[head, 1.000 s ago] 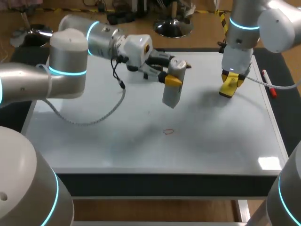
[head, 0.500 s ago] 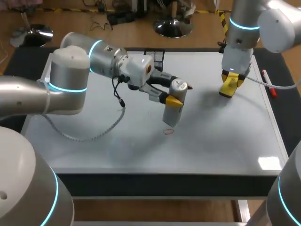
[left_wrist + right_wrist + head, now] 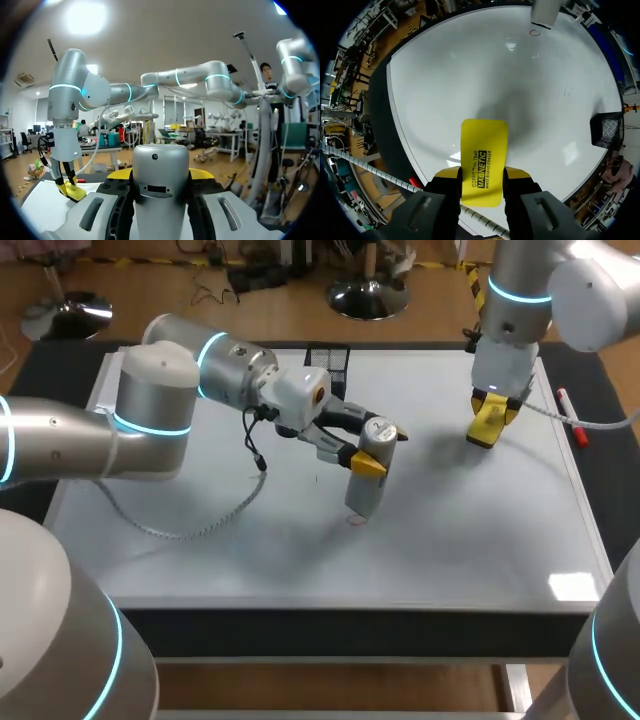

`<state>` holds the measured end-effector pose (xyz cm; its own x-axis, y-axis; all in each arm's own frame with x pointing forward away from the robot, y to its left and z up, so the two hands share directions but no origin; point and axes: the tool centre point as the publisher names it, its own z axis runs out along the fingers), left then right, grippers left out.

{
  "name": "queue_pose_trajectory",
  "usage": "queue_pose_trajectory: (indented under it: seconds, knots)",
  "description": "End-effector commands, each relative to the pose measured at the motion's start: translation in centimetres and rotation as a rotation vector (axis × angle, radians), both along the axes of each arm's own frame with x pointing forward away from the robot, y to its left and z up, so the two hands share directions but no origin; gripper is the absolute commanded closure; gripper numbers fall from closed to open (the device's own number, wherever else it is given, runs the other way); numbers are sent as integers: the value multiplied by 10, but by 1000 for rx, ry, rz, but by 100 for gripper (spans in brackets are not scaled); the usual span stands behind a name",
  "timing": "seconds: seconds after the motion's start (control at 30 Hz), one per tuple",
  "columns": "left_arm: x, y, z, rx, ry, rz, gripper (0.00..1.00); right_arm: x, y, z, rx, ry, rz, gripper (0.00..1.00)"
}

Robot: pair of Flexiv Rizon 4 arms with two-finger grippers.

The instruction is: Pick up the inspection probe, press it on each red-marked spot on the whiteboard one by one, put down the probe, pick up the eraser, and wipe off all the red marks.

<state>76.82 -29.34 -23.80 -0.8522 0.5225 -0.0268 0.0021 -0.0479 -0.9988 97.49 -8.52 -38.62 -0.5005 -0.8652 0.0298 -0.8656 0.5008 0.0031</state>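
From above, the left gripper (image 3: 366,462) pinched the grey probe (image 3: 362,495) near the middle of the desk (image 3: 605,455). The probe hung nearly upright. Its low end was right by a small red mark (image 3: 357,521) on the whiteboard (image 3: 450,540). I could not tell if they touched. The right gripper (image 3: 492,415) pinched the yellow eraser (image 3: 484,435) near the desk's far right corner. A red pen (image 3: 571,415) lay by the right edge.

In the left wrist view, the probe (image 3: 160,185) sat squeezed between the gripper's fingers.

In the right wrist view, the eraser (image 3: 484,160) was squeezed between the gripper's fingers (image 3: 449,173). Far ahead, the probe's end (image 3: 545,12) was just beside the red mark (image 3: 535,33).
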Motion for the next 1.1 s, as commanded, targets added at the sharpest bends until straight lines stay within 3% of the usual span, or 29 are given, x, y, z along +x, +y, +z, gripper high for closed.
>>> queue_pose_trajectory:
  seconds: [0.03,0.7,1.1]
  knots:
    - [5,-9,-10,-8,13,-36,100,1,0,1,-4,1,2,100]
    - [2,-3,-27,22,52,-25,100,1,0,1,-4,1,2,100]
    - [7,7,-36,72,5,-6,100,1,0,1,-4,1,2,100]
